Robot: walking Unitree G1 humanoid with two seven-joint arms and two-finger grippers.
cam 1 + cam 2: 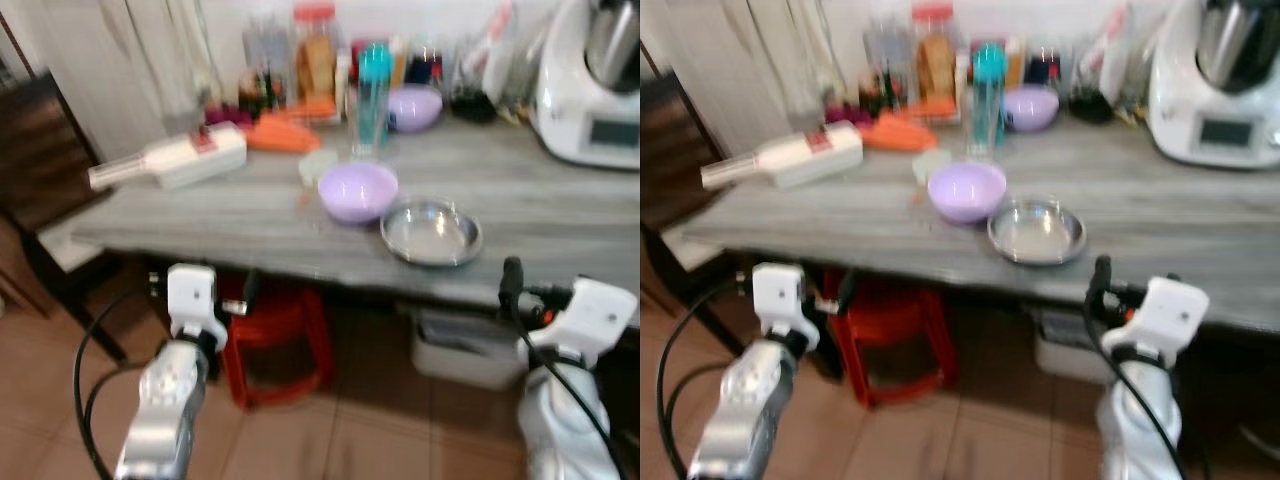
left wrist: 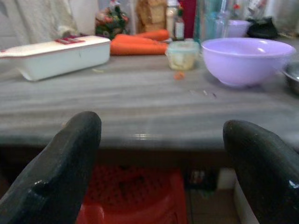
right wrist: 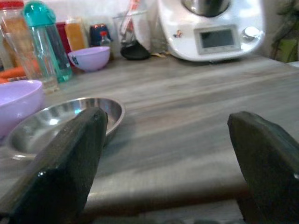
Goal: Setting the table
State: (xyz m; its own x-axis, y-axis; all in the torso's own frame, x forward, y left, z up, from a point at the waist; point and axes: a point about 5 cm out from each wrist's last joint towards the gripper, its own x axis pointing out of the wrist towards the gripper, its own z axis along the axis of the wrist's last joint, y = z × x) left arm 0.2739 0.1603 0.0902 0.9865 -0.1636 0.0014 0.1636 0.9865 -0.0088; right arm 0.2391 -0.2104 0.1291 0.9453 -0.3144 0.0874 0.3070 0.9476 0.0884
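A lilac bowl and a shallow steel plate sit side by side near the front edge of the grey wood-grain table. Further back stand a second, smaller lilac bowl and a teal bottle. My left gripper is open and empty, held just above and in front of the table edge, left of the lilac bowl. My right gripper is open and empty too, higher than the table edge, with the steel plate a little ahead of one finger.
A white slicer box, carrots, a small clear tub, jars and a white kitchen machine crowd the back of the table. A red stool and a white bin stand under it. A dark chair is at the left.
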